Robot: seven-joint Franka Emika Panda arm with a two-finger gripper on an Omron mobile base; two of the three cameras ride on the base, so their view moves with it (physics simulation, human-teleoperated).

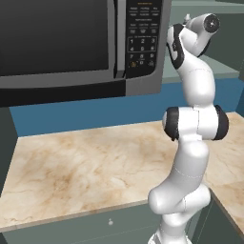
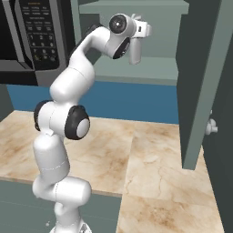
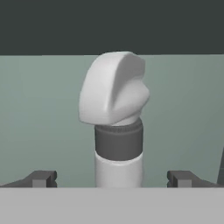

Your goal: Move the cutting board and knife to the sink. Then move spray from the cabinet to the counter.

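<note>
Beige marbled stone makes up the tabletop (image 1: 86,167) below me, and a blue wall runs behind it. A dark microwave (image 1: 71,43) hangs above on the left, with a pad of small buttons (image 1: 142,45); the writing on them is too tiny to read. On the right a grey-green cabinet door (image 2: 200,82) stands open. My arm reaches up into the cabinet. My pincer (image 3: 112,178) is wide open and holds nothing. The spray (image 3: 116,118) stands upright on the shelf, right between my two finger tips (image 3: 41,178) but not touching them. It has a pale head, a dark collar and no label I can see.
</note>
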